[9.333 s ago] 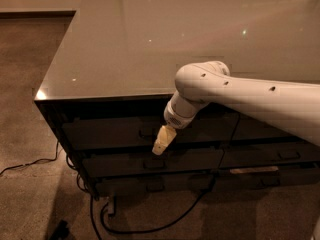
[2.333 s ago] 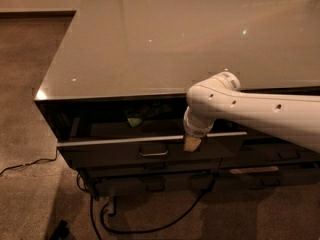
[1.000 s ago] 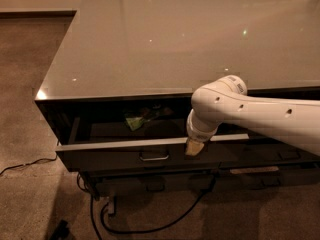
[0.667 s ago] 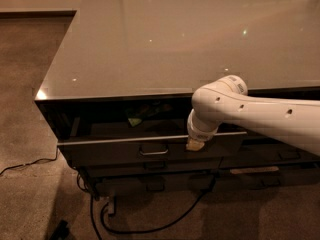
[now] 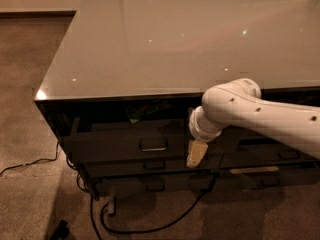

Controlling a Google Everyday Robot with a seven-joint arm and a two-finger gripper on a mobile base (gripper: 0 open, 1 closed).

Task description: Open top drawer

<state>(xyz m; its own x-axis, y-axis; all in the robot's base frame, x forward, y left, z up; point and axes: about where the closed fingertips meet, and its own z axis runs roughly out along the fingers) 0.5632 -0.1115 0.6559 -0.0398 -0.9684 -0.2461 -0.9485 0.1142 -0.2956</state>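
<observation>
The cream-tipped hand (image 5: 196,154) on the white arm (image 5: 260,115) points down in front of the dark drawer fronts. It hangs right of the small metal bar handle (image 5: 153,145) and apart from it. I cannot tell whether it is wide or narrow. The wide, dark glossy top drawer (image 5: 115,141) sits just under the glossy grey table (image 5: 150,39), pulled out slightly, with something green (image 5: 134,115) showing in the gap. Black cables (image 5: 150,226) lie on the brown carpet (image 5: 30,204).
</observation>
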